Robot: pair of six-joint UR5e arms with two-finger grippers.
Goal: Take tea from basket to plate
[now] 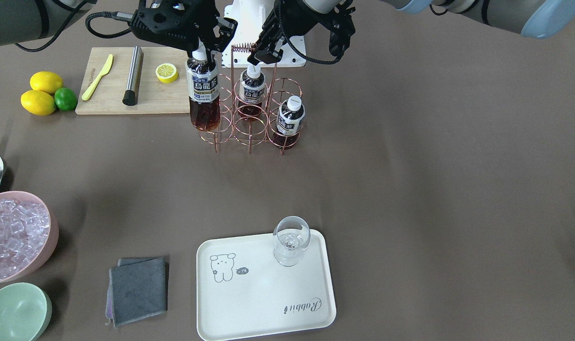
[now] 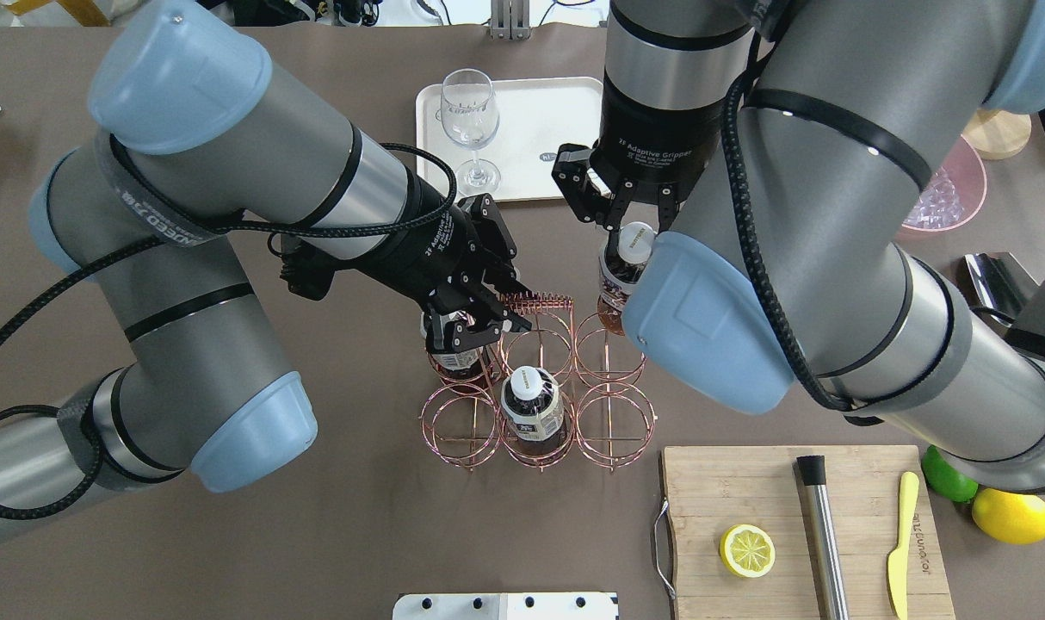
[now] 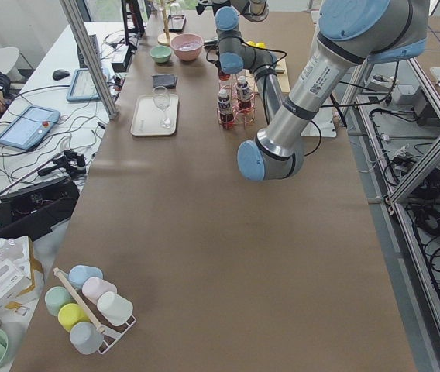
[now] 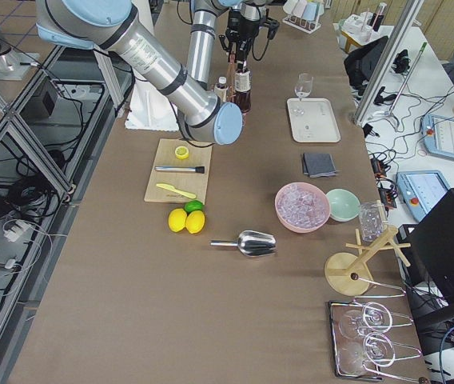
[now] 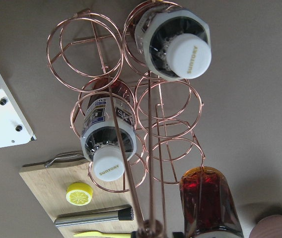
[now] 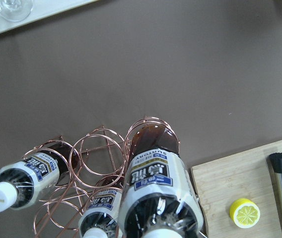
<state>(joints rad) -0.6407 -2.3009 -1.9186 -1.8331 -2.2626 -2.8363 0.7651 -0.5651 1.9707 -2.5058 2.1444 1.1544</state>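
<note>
Right gripper (image 1: 201,51) clamping tea (image 1: 203,90) by cap, holding it raised over corner ring of basket (image 1: 250,142) near tabletop's middle; left gripper (image 1: 258,56) pinching handle (image 1: 243,47).

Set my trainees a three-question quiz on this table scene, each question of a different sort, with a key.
1. True or false: the glass stands on the tray.
2. Which gripper holds the raised bottle by its cap? A left, B right, C neither.
3. Fill in: the lemon half lies on the ____.
Key: 1 true. 2 B, the right gripper. 3 cutting board.
</note>
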